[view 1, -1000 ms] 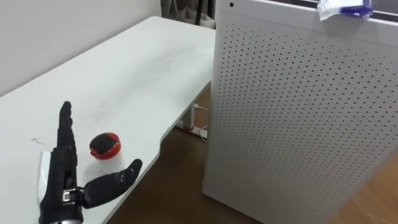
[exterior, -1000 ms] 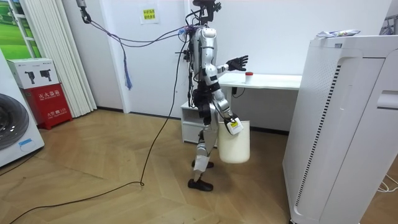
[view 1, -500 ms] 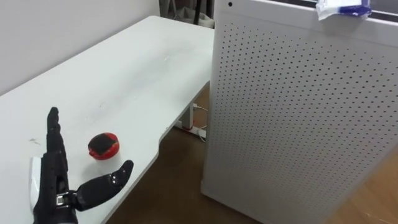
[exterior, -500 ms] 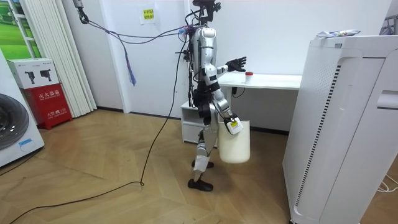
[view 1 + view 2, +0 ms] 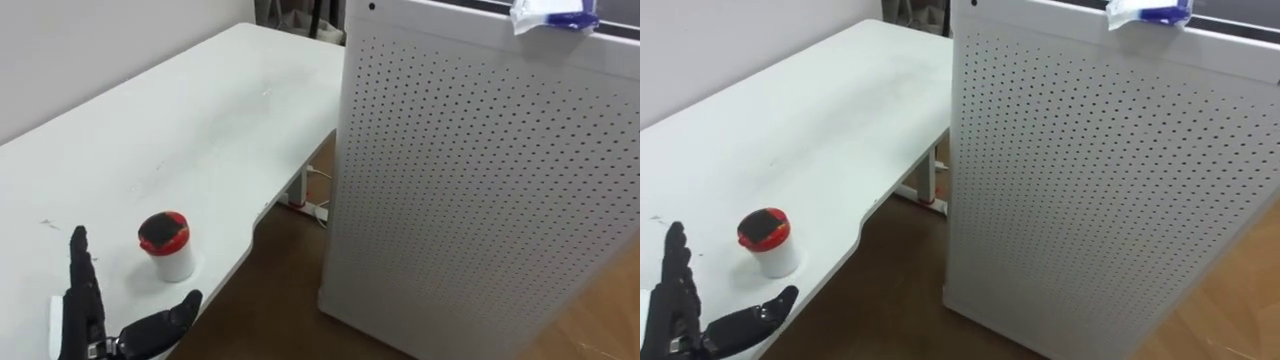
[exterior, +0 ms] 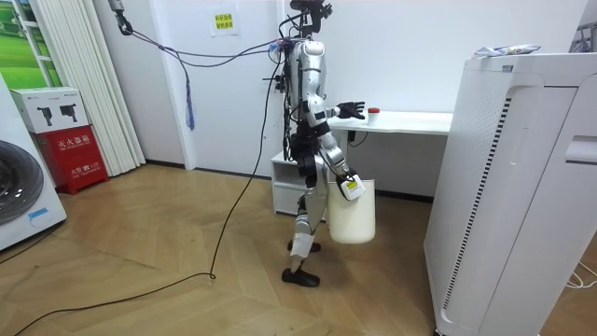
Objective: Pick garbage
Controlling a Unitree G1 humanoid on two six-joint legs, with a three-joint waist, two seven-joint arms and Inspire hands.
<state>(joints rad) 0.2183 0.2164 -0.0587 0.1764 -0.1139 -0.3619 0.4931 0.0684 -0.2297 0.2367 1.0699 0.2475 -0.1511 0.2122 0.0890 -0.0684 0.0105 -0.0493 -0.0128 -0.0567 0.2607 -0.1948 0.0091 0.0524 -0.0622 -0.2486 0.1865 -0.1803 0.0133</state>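
Note:
A small white cup with a red lid [image 5: 167, 247] stands upright near the front edge of the white table [image 5: 200, 130]. My left hand [image 5: 85, 320] hovers open at the lower left, fingers straight and thumb spread, a short way in front of the cup and apart from it. A crumpled blue and white wrapper [image 5: 553, 14] lies on top of the tall white perforated cabinet [image 5: 480, 190]. In the room view I stand by the table's end, and my right hand [image 6: 347, 187] hangs at my side, holding a white bin [image 6: 353, 217].
The perforated cabinet stands close to the table's right end, with a narrow gap of wooden floor [image 5: 290, 290] between them. A white drawer unit [image 6: 284, 182] sits under the table. A washing machine [image 6: 23, 196] and a red box [image 6: 75, 154] are far off.
My left hand has dropped and drawn back toward me, from raised beside the cup to a little lower, still well above the table. The cup's whole white body now shows. The right hand and bin have not moved.

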